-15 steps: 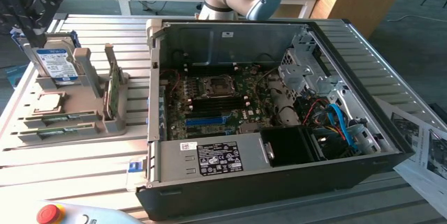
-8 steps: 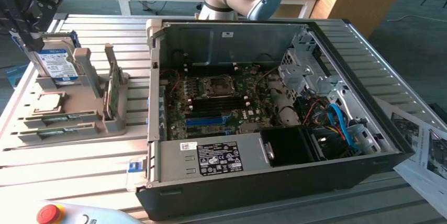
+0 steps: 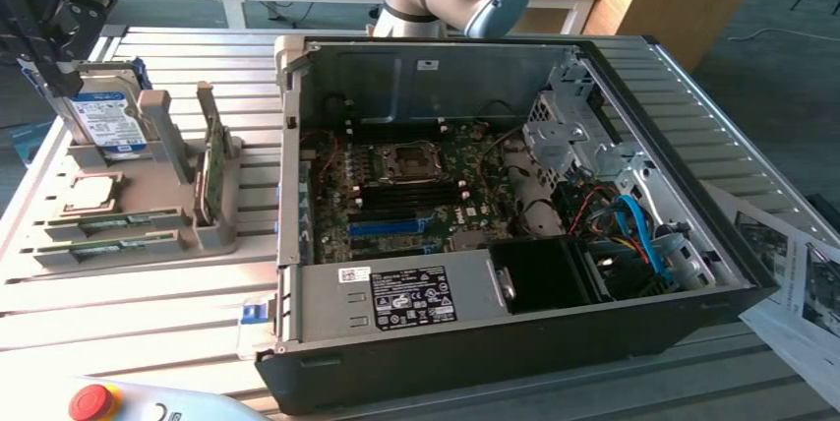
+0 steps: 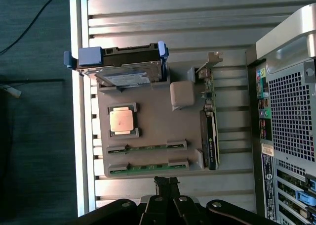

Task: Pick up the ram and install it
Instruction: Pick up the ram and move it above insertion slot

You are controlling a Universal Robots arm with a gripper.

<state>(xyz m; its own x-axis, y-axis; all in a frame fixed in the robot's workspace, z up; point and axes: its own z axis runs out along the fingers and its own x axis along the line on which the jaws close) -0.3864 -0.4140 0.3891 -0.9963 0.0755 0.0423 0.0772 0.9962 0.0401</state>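
Two jaws pressed shut on each other, nothing between them, so empty. They hang high over the slatted metal worktop (image 4: 173, 17), just off one edge of the grey moulded parts tray (image 4: 158, 118), touching nothing.

Nearest that tray edge: long thin green ram stick (image 4: 148, 164), standing on edge in its slot, grey clips over both ends. A second ram stick (image 4: 147, 147), same green strip, stands parallel just beside it, further into the tray. Neither is lifted.

Further in on the tray is a square silver processor chip (image 4: 123, 121). At the tray's far end a silver hard drive with a blue-and-white label (image 4: 129, 75) stands on edge. Along one tray side a broader green card (image 4: 209, 131) stands on edge; not the target.

Beside the tray is the open black computer case (image 3: 525, 342), with the green motherboard (image 3: 393, 180) exposed. Its long blue expansion slot (image 3: 393, 227) looks vacant, with black slots next to it.

Step, as I read it: approach before the pick. Grasp not yet made, install not yet started.

What the pick calls for: jaws spread open, then brought down centred on one stick and lined up across its thin width. They need to clear the end clips and the neighbouring stick. Risk: the sticks sit close together, so an off-centre descent could catch both.
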